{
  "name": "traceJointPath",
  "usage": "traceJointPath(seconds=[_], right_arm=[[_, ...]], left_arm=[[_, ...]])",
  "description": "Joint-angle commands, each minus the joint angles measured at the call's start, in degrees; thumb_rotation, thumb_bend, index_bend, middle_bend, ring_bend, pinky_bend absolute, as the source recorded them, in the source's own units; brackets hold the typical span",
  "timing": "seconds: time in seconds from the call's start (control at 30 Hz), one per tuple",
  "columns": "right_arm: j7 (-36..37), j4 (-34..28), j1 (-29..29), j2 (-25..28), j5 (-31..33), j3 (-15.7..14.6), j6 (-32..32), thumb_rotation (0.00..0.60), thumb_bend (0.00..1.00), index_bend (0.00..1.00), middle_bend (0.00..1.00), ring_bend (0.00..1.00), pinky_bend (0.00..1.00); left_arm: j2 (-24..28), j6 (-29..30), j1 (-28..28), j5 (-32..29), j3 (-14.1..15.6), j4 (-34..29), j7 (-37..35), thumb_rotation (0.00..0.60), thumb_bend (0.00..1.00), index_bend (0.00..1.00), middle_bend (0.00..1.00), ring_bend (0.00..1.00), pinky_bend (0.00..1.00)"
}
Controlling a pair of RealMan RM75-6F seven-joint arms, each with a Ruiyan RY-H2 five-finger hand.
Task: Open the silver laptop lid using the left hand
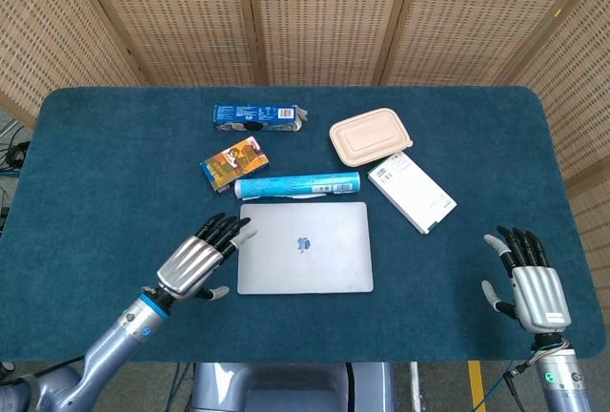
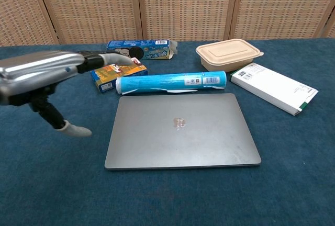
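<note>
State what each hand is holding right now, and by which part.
Nothing is held. The left hand hovers open beside the closed silver laptop; the right hand is open, empty, apart from everything.

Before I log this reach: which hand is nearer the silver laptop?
Left. The left hand hovers at the silver laptop's left edge, fingers spread; the right hand sits far off by the table's right edge.

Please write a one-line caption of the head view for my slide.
Left robot hand open beside the closed silver laptop; right robot hand open, apart.

Matt metal laptop lid (image 1: 304,247), napped cloth table (image 1: 114,174)
</note>
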Motion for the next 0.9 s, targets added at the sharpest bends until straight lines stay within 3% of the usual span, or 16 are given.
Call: traceJointPath(seconds=[0.03,0.27,0.53,0.9], right_arm=[[0.0,0.0,0.0,0.0,-0.1,0.0,0.1,0.600,0.38,0.17,0.10,0.00,0.00],[0.1,-0.3,-0.1,0.2,-0.6,-0.5,0.2,0.600,0.37,0.17,0.10,0.00,0.00],[0.7,-0.2,0.3,0.2,-1.2,-0.6,-0.1,0.600,0.38,0.17,0.10,0.00,0.00],[1.7,0.5,0.4,0.3,-1.0,-0.5,-0.1,0.600,0.38,0.17,0.10,0.00,0.00]], left_arm=[[-4.5,-3.6,-3.6,-3.6,-1.6,1.6,4.7,0.600,0.16,0.05,0.00,0.00,0.00],[-13.8,-7.6,-9.3,-12.4,-3.5,5.8,12.7,0.600,0.16,0.05,0.00,0.00,0.00],[-22.4,-8.4,-14.5,-18.7,-4.3,11.5,19.6,0.600,0.16,0.05,0.00,0.00,0.00],[-29.5,-7.1,-19.1,-24.7,-4.7,17.4,24.8,0.600,0.16,0.05,0.00,0.00,0.00]])
